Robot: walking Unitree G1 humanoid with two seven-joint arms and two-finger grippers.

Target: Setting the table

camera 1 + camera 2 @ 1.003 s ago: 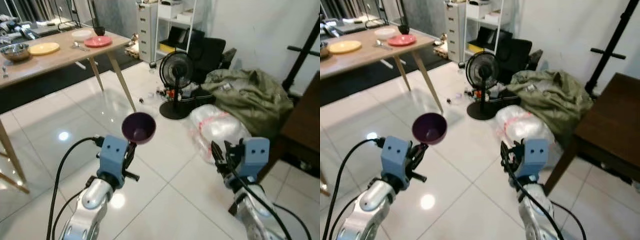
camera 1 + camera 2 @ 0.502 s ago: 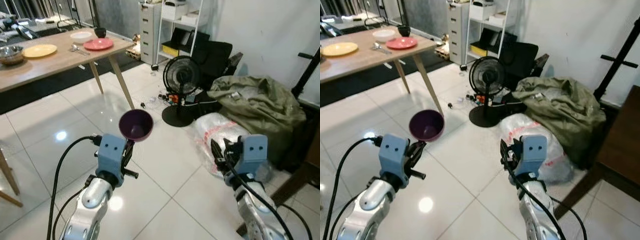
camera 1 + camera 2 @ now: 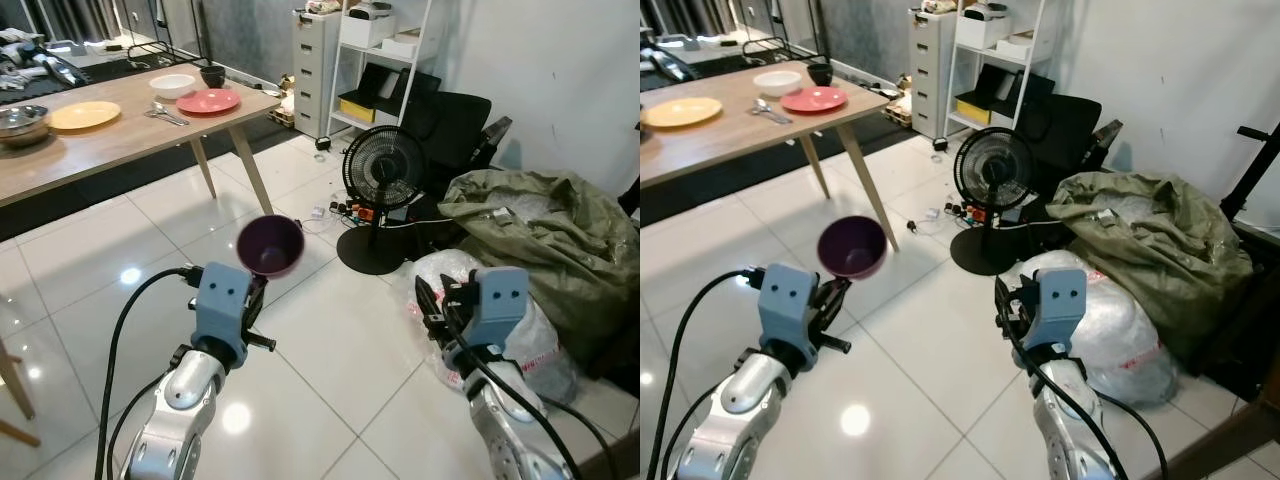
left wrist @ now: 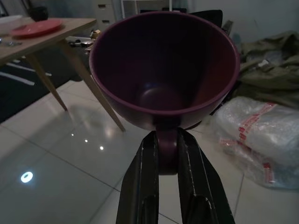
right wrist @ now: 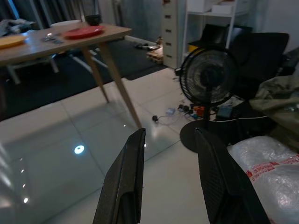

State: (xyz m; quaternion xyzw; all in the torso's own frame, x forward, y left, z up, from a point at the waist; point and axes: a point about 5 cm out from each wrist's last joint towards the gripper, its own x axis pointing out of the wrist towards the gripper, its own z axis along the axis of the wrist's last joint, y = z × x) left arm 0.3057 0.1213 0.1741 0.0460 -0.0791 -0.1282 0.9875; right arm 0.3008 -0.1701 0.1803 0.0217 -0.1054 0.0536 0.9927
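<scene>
A: Two grippers up over glossy white floor tiles (image 3: 330,340). Wooden bench (image 3: 110,140) back left, fan (image 3: 378,180) and bags right.

B: Left gripper (image 4: 161,149) fingers pinch the purple bowl (image 3: 268,245) by its base, mouth facing up and back, nothing inside. Right gripper (image 5: 170,161) fingers spread. Bench has plates, plus a white bowl (image 3: 171,84).

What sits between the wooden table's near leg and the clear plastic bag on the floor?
In the left eye view, a black floor fan stands between the table leg and the plastic bag, with cables and a power strip beside its base.

one purple cup (image 3: 269,245), two plates (image 3: 85,115) (image 3: 208,101), two bowls (image 3: 21,97) (image 3: 172,85), one fan (image 3: 382,180)
</scene>
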